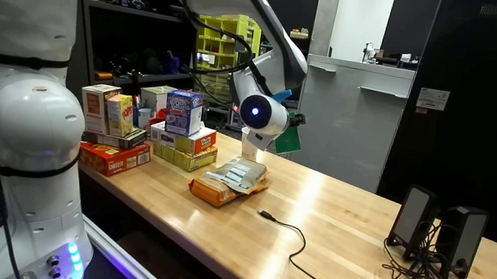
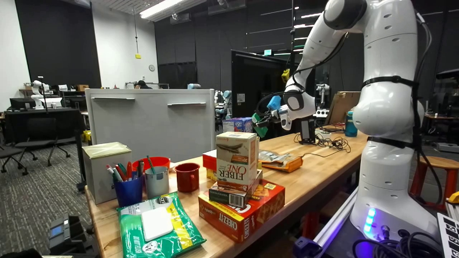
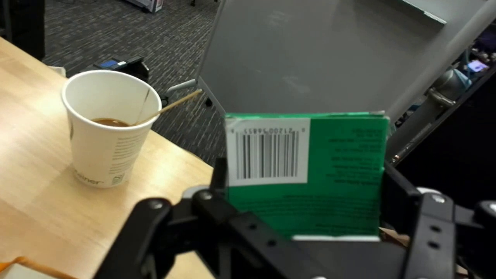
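Note:
In the wrist view a green carton (image 3: 341,155) with a white barcode label fills the space between the black fingers of my gripper (image 3: 310,174). Both fingers press against its side edges, so the jaws are closed on it at a wide setting. In both exterior views the gripper (image 1: 297,120) and the tilted carton (image 1: 288,141) are up in the air over the far part of the table. A white paper cup (image 3: 104,151) with brown liquid and a thin wooden stirrer stands on the table, to the left of the carton in the wrist view.
An orange and grey bag (image 1: 231,182) lies in front of the cup. Stacked food boxes (image 1: 185,139) stand beside it, near mugs and pen cups (image 2: 128,191). A black cable (image 1: 294,256) crosses the table towards two speakers (image 1: 414,220). A grey panel (image 1: 347,121) rises behind.

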